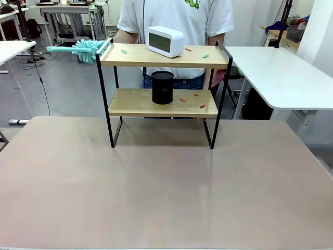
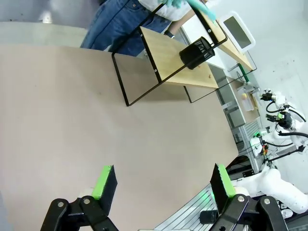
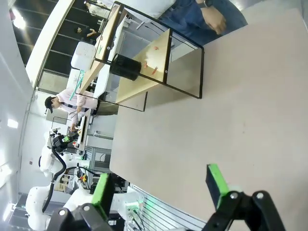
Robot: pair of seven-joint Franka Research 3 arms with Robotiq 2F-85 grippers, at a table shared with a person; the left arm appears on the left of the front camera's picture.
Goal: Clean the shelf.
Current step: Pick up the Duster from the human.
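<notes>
Currently both of your pincers are idle: the left pincer [image 2: 162,182] hangs wide open and empty above the near part of the table [image 1: 156,198], and the right pincer [image 3: 159,185] is just as wide and just as empty. The shelf [image 1: 132,103] stands well apart from both, at the far middle of the table, with a person [image 1: 156,15] right behind it.

Watch what rides on the boards. A white clock [image 1: 165,41] sits near the middle of the top board. A black cup [image 1: 162,87] stands upright on the lower one, with small red and green scraps [image 1: 182,99] scattered on both boards. Any sweep along either board can, in my judgement, push the clock off an edge or tip the cup, since the scraps lie close beside them.

The shelf looks light on its thin legs. A sideways nudge from an open finger against the frame would likely slide or rock it, and everything on it would go along.

A teal brush [image 1: 86,50] has its head just beside the left end of the top board; you cannot tell what holds it. If you reach in from the left, you risk meeting the brush or the person's hands. Scraps brushed toward you would simply land on the table.
</notes>
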